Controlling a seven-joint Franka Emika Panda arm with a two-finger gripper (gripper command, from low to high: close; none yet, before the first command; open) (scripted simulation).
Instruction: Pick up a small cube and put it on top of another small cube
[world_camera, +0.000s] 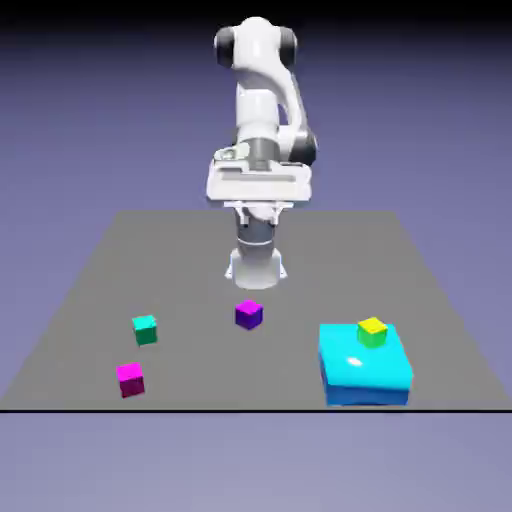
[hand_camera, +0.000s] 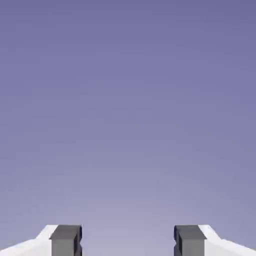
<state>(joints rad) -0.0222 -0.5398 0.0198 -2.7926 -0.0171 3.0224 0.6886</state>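
The small magenta cube (world_camera: 130, 378) sits on the grey table near the front, at the exterior view's left. The small dark purple cube (world_camera: 249, 314) lies by itself near the table's middle. My gripper (world_camera: 258, 208) hangs high above the table's far side, well away from both cubes. In the hand view the gripper (hand_camera: 127, 240) is open. Its two grey fingertips (hand_camera: 65, 240) stand wide apart with nothing between them, and only the plain backdrop shows beyond. No cube appears in the hand view.
A small teal cube (world_camera: 145, 329) lies just behind the magenta one. A large cyan block (world_camera: 365, 372) at the exterior view's right carries a small yellow-green cube (world_camera: 372, 331). The table's front edge (world_camera: 250, 409) runs close to the magenta cube.
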